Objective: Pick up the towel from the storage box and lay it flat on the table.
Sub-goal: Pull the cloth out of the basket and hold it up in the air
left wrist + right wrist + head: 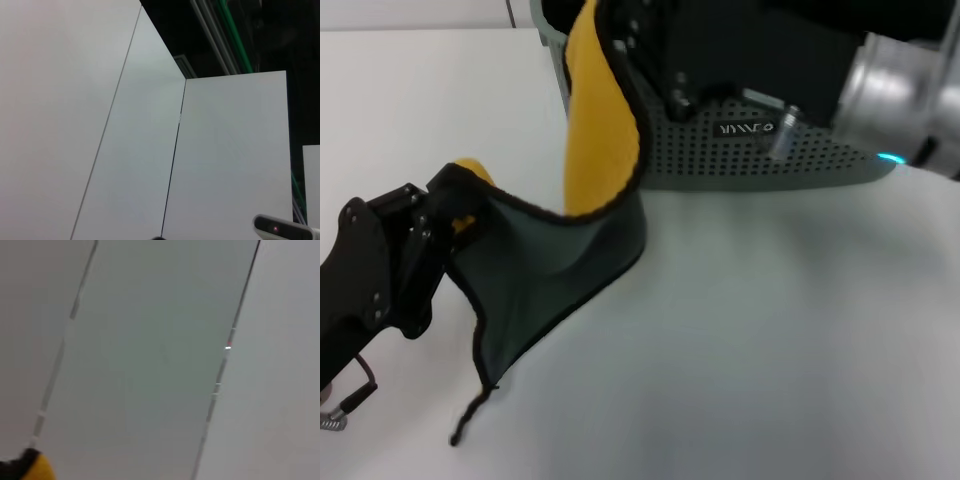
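Two grippers share one towel [555, 250] above the white bench [770, 350], each pinching a different corner so the cloth can be drawn out wide before it is laid down. On the robot's left, the left gripper [448, 212] is clamped on a corner that shows a fold of yellow, holding it high and well away from the basket [770, 155]. The right gripper [620, 30] grips the opposite end high above the basket's near wall, though its fingertips are hidden behind the arm's dark housing, so the pinch there is judged from the way the yellow face hangs straight down from it. Between the two holds the towel sags in a curve, grey-green side facing forward, its lower corner hanging above the bench to the left of the basket and a black trim thread trailing below. The cloth appears clear of the basket, so the lifting seems done and the spreading is under way. Holding two corners apart keeps the towel from bunching; lowering both together should set it flat on the bench beside the basket.
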Controlling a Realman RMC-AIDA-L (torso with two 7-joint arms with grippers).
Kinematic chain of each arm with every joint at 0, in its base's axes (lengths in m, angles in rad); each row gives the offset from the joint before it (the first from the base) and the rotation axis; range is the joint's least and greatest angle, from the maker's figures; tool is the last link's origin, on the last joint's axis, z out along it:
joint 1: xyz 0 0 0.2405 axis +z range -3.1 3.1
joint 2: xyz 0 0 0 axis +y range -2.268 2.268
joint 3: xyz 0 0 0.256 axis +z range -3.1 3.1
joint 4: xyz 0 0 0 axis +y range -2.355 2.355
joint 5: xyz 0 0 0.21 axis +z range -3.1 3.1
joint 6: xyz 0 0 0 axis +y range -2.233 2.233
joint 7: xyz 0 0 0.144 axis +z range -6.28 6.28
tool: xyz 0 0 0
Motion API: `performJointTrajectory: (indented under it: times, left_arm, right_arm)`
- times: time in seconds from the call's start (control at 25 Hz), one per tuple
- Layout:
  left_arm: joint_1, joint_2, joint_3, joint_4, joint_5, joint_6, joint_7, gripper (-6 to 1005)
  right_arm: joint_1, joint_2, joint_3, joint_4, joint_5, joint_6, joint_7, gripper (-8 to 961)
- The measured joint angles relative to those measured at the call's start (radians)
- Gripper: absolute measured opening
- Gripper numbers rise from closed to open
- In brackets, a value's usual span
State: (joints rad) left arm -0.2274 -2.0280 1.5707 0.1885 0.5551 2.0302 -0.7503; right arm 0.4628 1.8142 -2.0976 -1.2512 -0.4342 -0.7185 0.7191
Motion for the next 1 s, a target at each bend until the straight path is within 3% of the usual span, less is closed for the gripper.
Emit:
performJointTrajectory:
  times: [0.08,0.2,0.44,0.68,0.76,1.0]
  left_arm:
    - [0.0,0.001,0.001,0.0,0.0,0.001,-0.003,12]
    - [-0.001,0.006,0.006,0.0,0.008,0.001,-0.01,12]
    - [0.003,0.044,0.008,-0.021,0.046,0.0,-0.053,12]
    - [-0.037,0.085,0.02,-0.05,0.086,-0.005,-0.164,12]
    - [-0.053,0.089,0.023,-0.051,0.1,-0.006,-0.208,12]
    - [-0.059,0.112,0.031,-0.032,0.138,-0.006,-0.283,12]
  right_arm:
    - [-0.008,-0.002,0.056,0.013,-0.13,-0.076,0.141,29]
    - [-0.038,0.013,0.159,-0.01,-0.374,-0.157,0.363,29]
    - [-0.175,0.088,0.38,-0.156,-0.771,-0.29,0.691,30]
    - [-0.32,0.161,0.533,-0.313,-0.997,-0.464,0.865,30]
    - [-0.354,0.171,0.561,-0.353,-1.041,-0.524,0.909,31]
    - [-0.411,0.174,0.686,-0.429,-1.065,-0.766,1.004,31]
